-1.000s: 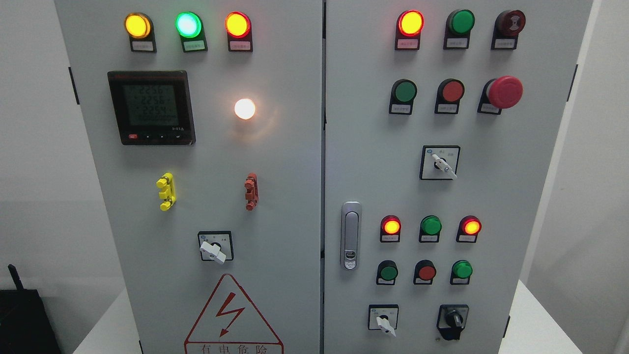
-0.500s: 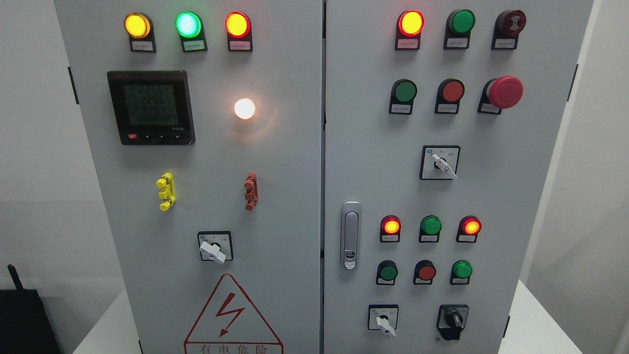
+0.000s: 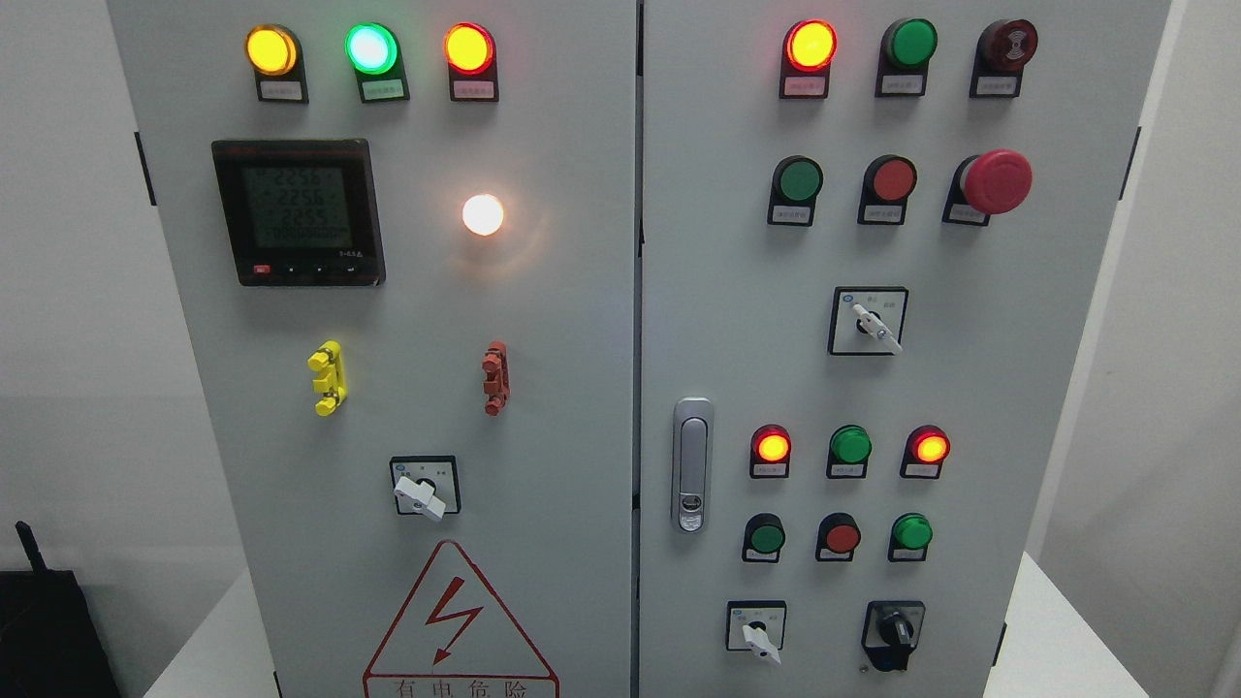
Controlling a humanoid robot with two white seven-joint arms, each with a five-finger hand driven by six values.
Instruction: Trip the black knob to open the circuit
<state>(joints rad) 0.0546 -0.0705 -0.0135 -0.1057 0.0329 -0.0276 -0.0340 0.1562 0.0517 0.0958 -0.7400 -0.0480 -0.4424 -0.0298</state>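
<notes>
Nothing had moved since the earlier frames; only the meter [image 3: 298, 211] digits flickered. Neither robot hand was in view, so their state could not be told. The black knob [image 3: 894, 632] sat untouched at the cabinet [image 3: 582, 320] right door's bottom, right of the white selector [image 3: 757, 635].

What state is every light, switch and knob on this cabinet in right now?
Top-left lamps: all three lit.
White lamp: lit.
Meter: display on.
Top-right red lamp: lit.
Green lamp beside it: unlit.
Emergency stop: untouched.
Black knob: untouched, handle roughly upright.
Door latch: flush.
Robot's hands: not in view.
</notes>
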